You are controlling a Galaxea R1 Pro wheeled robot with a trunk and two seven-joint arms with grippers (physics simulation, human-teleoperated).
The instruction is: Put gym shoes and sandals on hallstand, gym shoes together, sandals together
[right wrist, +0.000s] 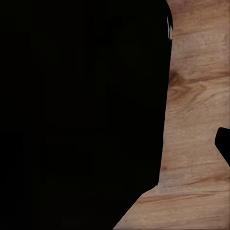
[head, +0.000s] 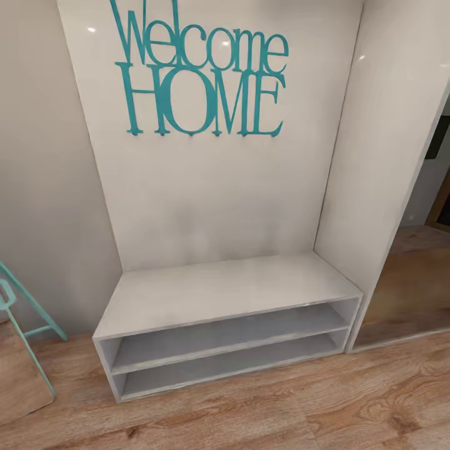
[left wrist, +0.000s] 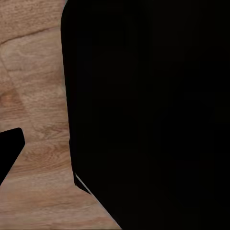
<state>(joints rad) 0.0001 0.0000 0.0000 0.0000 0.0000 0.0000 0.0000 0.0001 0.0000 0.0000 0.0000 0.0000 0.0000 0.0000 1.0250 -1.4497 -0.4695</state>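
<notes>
One pale grey bench (head: pixel 225 294) with two open shelves at 6 o'clock below teal lettering (head: pixel 200 69); both grippers' finger state cannot be told

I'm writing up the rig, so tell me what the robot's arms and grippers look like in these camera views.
Little can be told. In both wrist views the robot's parts are flat, featureless black shapes with straight edges and angled corners against the wood floor. The left wrist view shows a thin pale line along one black edge; the right wrist view has a small pale mark near the top. No cables or markings are readable.
</notes>
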